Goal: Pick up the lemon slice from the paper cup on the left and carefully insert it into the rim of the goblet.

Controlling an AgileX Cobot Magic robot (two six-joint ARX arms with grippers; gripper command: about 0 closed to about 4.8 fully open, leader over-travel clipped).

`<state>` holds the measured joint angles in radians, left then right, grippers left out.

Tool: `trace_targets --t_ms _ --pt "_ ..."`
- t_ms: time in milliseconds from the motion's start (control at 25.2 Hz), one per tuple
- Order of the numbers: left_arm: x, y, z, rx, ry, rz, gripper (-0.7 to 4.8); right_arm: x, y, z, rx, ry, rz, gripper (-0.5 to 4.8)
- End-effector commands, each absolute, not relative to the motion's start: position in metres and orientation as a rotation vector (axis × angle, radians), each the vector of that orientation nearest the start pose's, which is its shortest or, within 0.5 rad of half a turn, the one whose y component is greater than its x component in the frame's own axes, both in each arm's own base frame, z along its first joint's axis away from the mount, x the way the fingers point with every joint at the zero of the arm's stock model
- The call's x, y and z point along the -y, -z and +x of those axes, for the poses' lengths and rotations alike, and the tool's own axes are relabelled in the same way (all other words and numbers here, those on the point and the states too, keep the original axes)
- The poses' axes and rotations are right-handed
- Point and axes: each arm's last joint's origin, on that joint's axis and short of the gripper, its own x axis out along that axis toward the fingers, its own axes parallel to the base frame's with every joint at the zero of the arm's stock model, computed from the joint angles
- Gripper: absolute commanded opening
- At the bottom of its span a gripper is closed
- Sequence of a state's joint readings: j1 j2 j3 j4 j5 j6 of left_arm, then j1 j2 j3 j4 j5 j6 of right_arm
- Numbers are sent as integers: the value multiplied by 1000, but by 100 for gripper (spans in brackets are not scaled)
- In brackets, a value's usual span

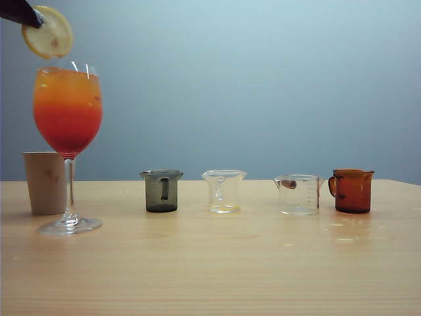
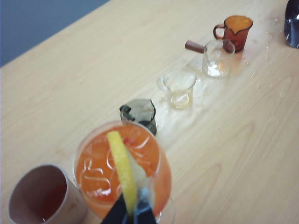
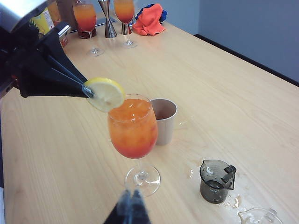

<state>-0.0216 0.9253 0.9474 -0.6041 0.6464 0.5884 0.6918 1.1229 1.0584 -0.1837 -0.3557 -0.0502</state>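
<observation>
Left pincer [image 3: 88, 90] grasped the thin pale-yellow lemon slice [image 3: 105, 93] above the clear stemmed goblet [image 3: 132, 128]; right pincer [image 3: 128, 204], clenched, hovered higher than its rim.

At the upper left, the left gripper [image 1: 38, 22] pinches the lemon slice [image 1: 48, 33] just above the goblet [image 1: 68, 118] rim. The paper cup [image 1: 45, 182] stands behind the goblet's stem; four small beakers line the table [image 1: 230, 263] rightward.

lemon slice [image 1: 48, 33] above goblet [image 1: 68, 125] rim | paper cup [image 1: 45, 182] upright behind
</observation>
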Motion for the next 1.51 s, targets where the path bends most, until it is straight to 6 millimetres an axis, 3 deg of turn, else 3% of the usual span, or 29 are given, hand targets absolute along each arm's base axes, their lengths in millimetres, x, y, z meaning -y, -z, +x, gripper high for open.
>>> trace_targets --t_ms 40,554,1505 --pt "20 -327 177 -414 762 369 -6 -165 -365 183 -207 -1048 -88 -4" --pt "19 -329 181 -393 695 411 -6 -165 -365 183 -205 -1048 -91 -4" --pt "23 -313 194 -489 734 380 -6 -165 -366 183 -197 -1052 -90 -4"
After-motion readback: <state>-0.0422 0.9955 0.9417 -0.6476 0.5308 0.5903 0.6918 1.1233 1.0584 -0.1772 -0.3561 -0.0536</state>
